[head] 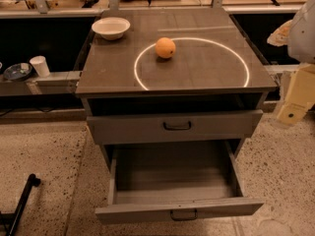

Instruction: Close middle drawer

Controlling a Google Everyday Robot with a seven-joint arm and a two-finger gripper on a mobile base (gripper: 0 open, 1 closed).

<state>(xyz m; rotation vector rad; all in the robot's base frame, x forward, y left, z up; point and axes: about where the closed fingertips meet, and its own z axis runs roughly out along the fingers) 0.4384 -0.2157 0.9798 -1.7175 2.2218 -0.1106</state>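
The claw (295,102) hangs at the right edge, beside the bench (98,82) corner and touching nothing; whether it is spread or closed I cannot tell, and it appears to hold nothing. Down and to its left, the middle drawer (179,211) stands pulled far out, its deep empty box exposed and its small black handle (183,215) facing forward, so a push on that low front panel looks like the job ahead. Lower than the claw, the top drawer (172,127) sits shut. Up and left of the claw, on the dark bench top, an orange (165,47) rests inside a bright ring of light (197,39), with a white bowl (110,27) further left. The floor (39,156) is speckled stone; a paper cup (39,66) stands far left.
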